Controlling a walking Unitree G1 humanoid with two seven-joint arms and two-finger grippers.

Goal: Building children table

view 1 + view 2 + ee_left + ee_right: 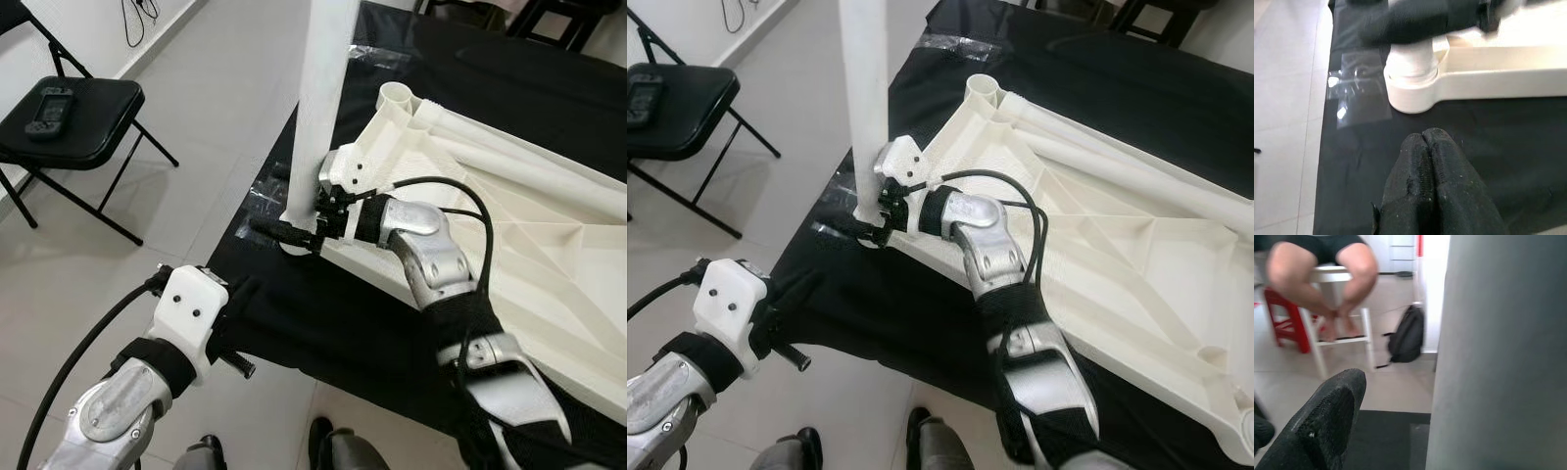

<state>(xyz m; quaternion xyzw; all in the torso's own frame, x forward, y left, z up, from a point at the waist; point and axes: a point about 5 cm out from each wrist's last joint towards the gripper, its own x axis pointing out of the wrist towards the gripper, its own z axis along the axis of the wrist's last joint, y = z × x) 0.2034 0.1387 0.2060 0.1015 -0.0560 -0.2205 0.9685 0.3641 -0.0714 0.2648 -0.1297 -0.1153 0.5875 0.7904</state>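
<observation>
Item one, my right gripper (294,233): reached forward over the black cloth (323,323), its black fingers set about the base of the white table leg (323,88), open around it; in the right wrist view one finger (1327,426) lies beside the leg's pale shaft, which fills that side of the frame. Item two, the table leg: a white tube standing upright, its lower end seated in the round corner socket (1410,93) of the tabletop. Item three, the white tabletop (549,264): lying upside down on the black cloth, ribbed underside facing up, with a second open socket (397,96) at the far corner and loose white tubes (519,162) lying along its upper edge. Item four, my left gripper (1432,161): held low at the near edge of the cloth, apart from the tabletop, its two fingers pressed together on nothing and pointed toward the socket. Item five, clear tape (1359,95): stuck across the cloth's edge just beside the socket. Item six, a black folding chair (73,122): on the tiled floor well to my left, a dark handheld device (49,106) on its seat. Item seven, a person (1322,279): seated on a white stool across the room, bare legs showing, a black backpack (1408,340) on the floor near them.
</observation>
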